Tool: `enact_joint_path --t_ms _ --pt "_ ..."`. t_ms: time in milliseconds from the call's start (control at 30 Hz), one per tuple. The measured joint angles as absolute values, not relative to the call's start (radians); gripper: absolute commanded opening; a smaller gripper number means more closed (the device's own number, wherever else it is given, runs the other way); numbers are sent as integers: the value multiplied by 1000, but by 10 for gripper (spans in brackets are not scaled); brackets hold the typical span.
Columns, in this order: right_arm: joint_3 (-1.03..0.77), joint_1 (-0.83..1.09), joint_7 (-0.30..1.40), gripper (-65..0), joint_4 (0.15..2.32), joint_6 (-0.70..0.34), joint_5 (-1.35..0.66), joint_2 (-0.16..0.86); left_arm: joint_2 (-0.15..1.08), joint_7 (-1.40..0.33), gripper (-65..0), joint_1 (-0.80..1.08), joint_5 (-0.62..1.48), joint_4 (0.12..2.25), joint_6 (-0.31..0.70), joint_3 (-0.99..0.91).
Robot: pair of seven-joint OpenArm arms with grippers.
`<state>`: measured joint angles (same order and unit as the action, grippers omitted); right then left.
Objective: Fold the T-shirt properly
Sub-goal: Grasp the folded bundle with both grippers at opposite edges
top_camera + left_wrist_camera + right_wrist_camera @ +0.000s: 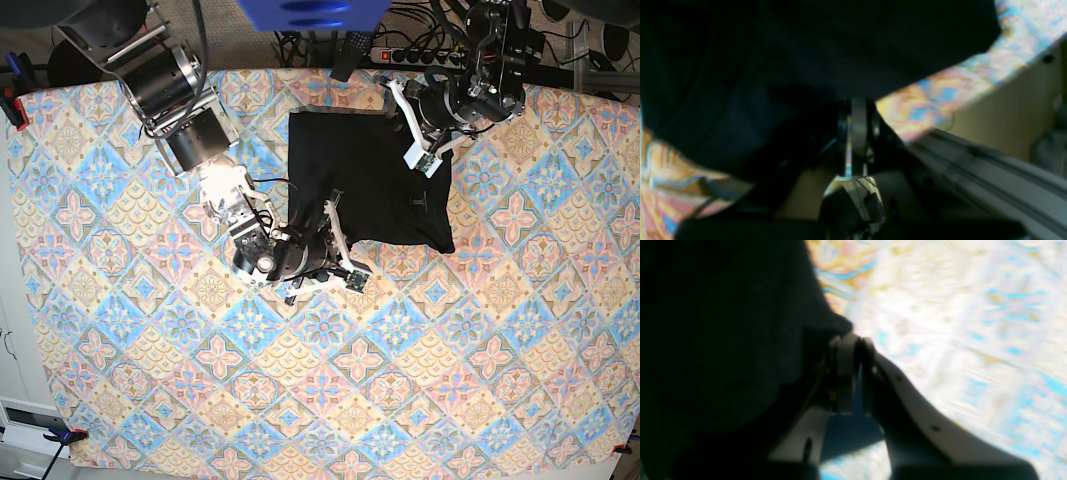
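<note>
1. No text, brand, number or sign can be read in any of the three views.
2. The T-shirt (370, 180), in the upper middle of the base view, carries a tiny pale mark near its right side — too small to read as letters.
3. Both wrist views are blurred and dark — nothing legible stands on the T-shirt's cloth or on the patterned table cover (420, 370) there.
</note>
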<state>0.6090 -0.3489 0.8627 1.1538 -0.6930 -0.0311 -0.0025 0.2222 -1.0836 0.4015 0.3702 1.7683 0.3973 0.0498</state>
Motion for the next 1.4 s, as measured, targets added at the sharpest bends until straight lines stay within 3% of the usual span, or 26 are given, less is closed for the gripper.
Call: enact_joint_path --t_ms 133,300,567,867,1167,1400 --pt "614 -326 842 -612 1107 -699 -34 7 236 -1065 -633 360 369 1674 411 46" --pt "612 -316 837 -612 1148 -690 -28 89 252 -1029 -633 299 391 1608 424 51" --pt "608 -174 907 -612 1391 -702 -31 217 252 -991 -630 163 320 1525 408 58" --pt "602 -99 933 -612 1663 -696 -33 327 228 -995 -628 -33 180 1431 401 224" --pt "562 -41 965 -612 1785 -703 -52 329 121 -924 -628 -181 3 1355 363 246" --pt "481 -21 981 -612 1794 -699 -38 335 152 -1004 -628 -125 27 1553 371 164"
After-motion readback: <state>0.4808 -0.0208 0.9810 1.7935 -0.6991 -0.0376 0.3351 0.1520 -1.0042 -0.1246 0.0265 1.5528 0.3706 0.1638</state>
